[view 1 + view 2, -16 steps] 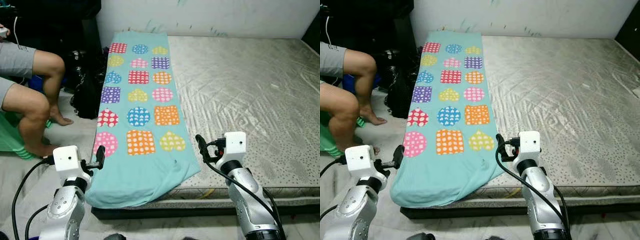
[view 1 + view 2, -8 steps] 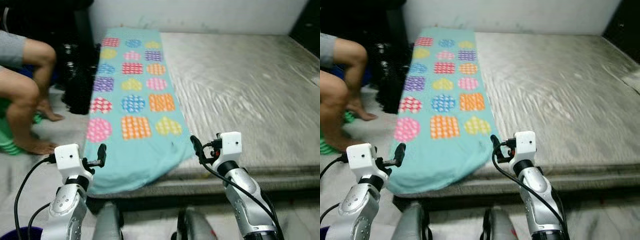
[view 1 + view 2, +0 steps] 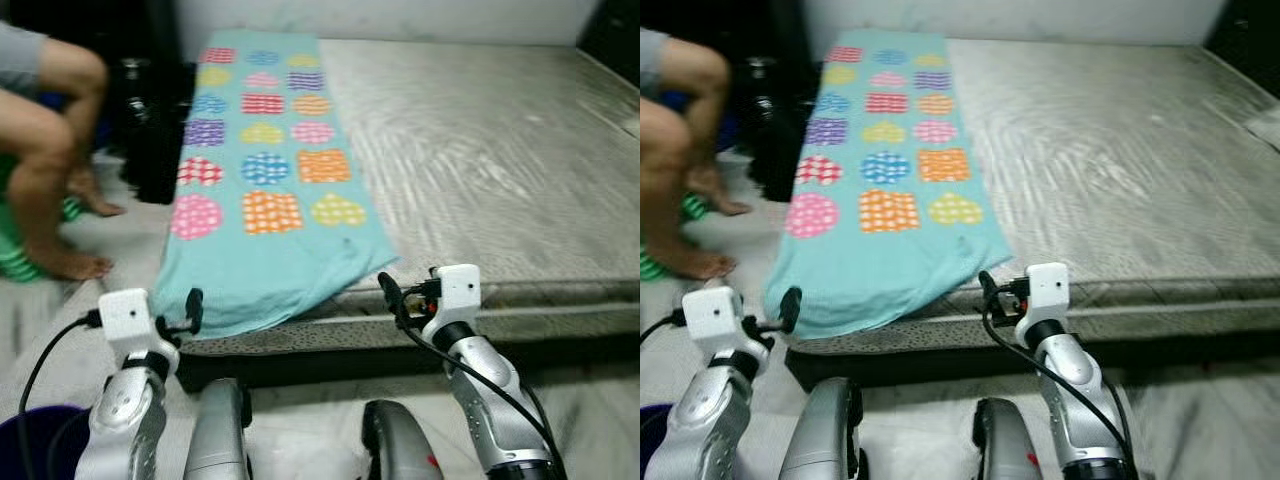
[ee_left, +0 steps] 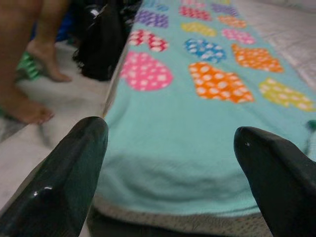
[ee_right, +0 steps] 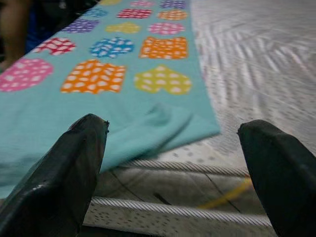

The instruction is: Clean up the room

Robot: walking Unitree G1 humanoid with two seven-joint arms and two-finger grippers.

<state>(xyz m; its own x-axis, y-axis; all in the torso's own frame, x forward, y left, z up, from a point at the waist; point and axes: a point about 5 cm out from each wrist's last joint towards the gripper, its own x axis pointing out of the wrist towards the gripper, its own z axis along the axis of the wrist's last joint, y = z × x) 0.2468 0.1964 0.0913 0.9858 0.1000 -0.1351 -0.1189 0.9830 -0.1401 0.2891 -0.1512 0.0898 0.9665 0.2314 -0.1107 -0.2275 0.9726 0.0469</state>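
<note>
My left gripper (image 4: 170, 163) has its jaws spread wide, nothing between them, held in the air just short of the near left corner of the bed. My right gripper (image 5: 173, 173) likewise has jaws wide apart and empty, hovering just before the bed's front edge, near the blanket's near right corner. Both black fingers (image 3: 388, 293) of the right one point at the bed; the left ones (image 3: 194, 308) do too. The teal blanket with rows of polka-dot hearts, circles and squares in pink, orange, yellow, blue and purple (image 3: 262, 200) lies flat along the left side of the bed, its near end draped over the front edge, slightly rumpled at the near right corner. The bare grey quilted mattress (image 3: 480, 150) takes up the rest of the bed. Left of the bed, a seated person's bare legs (image 3: 45, 170) with feet on the floor, a black bag (image 4: 101, 42) between them and the bed. A dark blue bucket rim (image 3: 25, 440) sits on the floor by my left arm. My silver legs (image 3: 220, 440) show below. Views blurred.
</note>
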